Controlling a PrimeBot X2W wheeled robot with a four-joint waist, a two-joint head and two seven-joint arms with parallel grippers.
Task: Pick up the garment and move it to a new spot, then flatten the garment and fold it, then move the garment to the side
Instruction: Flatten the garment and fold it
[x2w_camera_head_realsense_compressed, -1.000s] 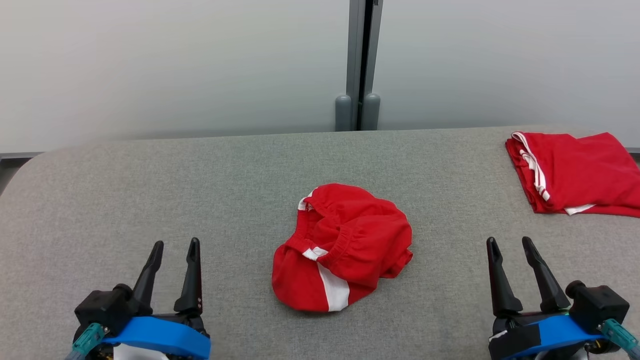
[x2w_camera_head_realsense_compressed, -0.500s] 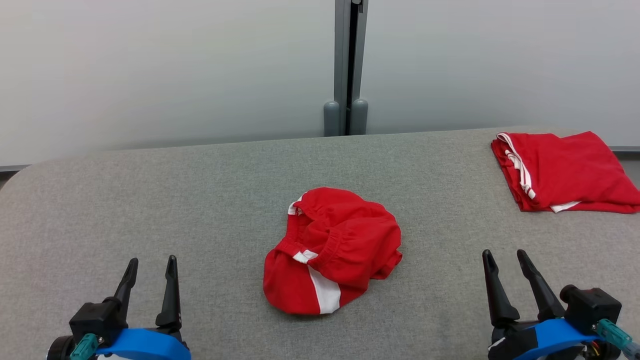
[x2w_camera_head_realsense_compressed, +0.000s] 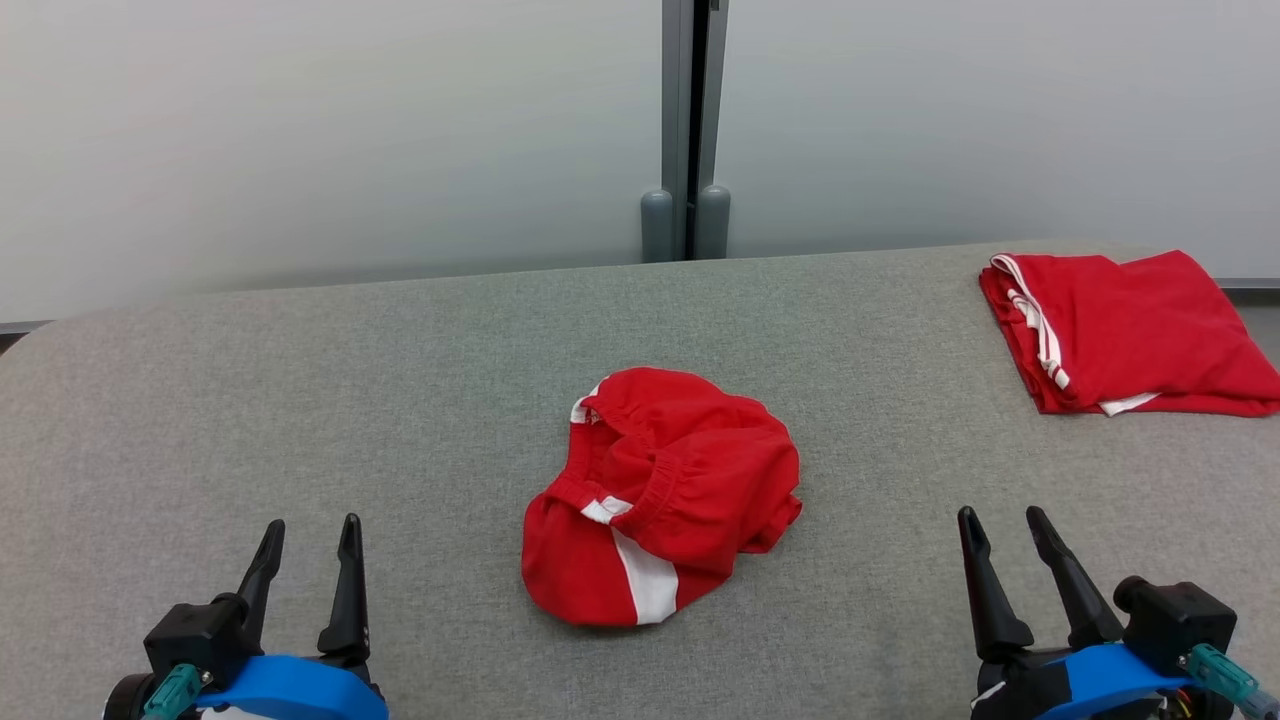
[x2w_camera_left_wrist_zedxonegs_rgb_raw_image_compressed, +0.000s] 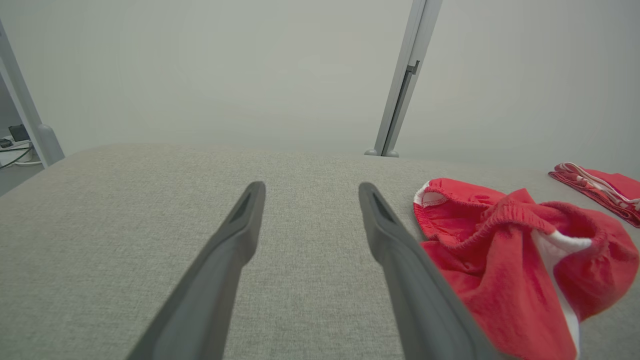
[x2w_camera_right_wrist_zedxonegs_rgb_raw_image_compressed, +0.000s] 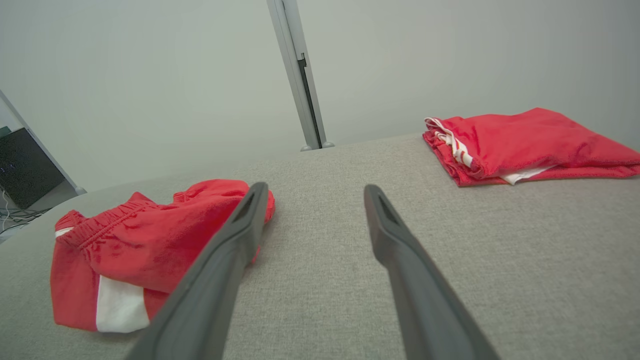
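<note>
A crumpled red garment (x2w_camera_head_realsense_compressed: 665, 495) with a white stripe and an elastic waistband lies bunched in the middle of the grey table (x2w_camera_head_realsense_compressed: 400, 380). The left wrist view has the garment (x2w_camera_left_wrist_zedxonegs_rgb_raw_image_compressed: 510, 255) on its right, and the right wrist view has the garment (x2w_camera_right_wrist_zedxonegs_rgb_raw_image_compressed: 145, 240) on its left. My left gripper (x2w_camera_head_realsense_compressed: 310, 530) is open at the lower left, well apart from the cloth, with bare table between its fingers (x2w_camera_left_wrist_zedxonegs_rgb_raw_image_compressed: 240, 235). At the lower right my right gripper (x2w_camera_head_realsense_compressed: 1000, 520) is open too, nothing between its fingers (x2w_camera_right_wrist_zedxonegs_rgb_raw_image_compressed: 390, 225).
A second red garment (x2w_camera_head_realsense_compressed: 1120, 330), folded flat with white trim, lies at the table's far right edge and appears as the folded garment (x2w_camera_right_wrist_zedxonegs_rgb_raw_image_compressed: 520, 145) in the right wrist view. Behind the table stands a pale wall with a grey vertical post (x2w_camera_head_realsense_compressed: 685, 130). The table's left corner is rounded.
The head camera has shifted, so the whole scene sits a little further left. Both grippers have drawn back toward the bottom edge, the left one more; both stay open. The garment lies unchanged.
</note>
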